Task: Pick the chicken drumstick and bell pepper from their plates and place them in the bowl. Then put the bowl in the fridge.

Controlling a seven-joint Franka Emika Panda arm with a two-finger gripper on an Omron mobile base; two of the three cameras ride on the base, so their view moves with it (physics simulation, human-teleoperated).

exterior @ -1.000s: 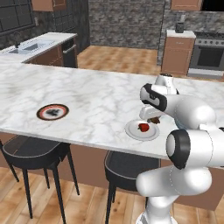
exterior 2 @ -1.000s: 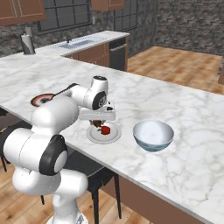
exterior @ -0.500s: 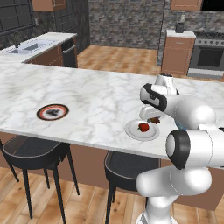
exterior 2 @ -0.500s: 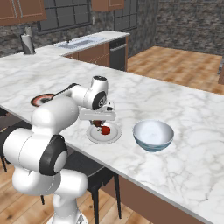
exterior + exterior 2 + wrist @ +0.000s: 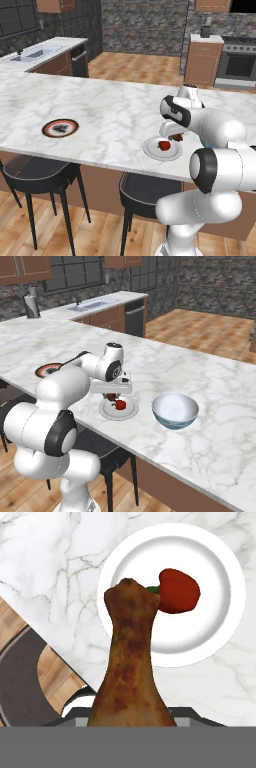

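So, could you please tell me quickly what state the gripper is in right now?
Gripper: closed on the chicken drumstick, above the white plate.

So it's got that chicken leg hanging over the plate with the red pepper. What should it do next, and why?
Probably carry the chicken drumstick sideways to the bowl and release it there. The gripper seems to hold the drumstick above the white plate, where the bell pepper lies, while the bowl beside that plate looks empty.

Marble island [image 5: 100, 107], 2 black stools [image 5: 37, 172], wood floor [image 5: 135, 67], stone wall [image 5: 145, 25]
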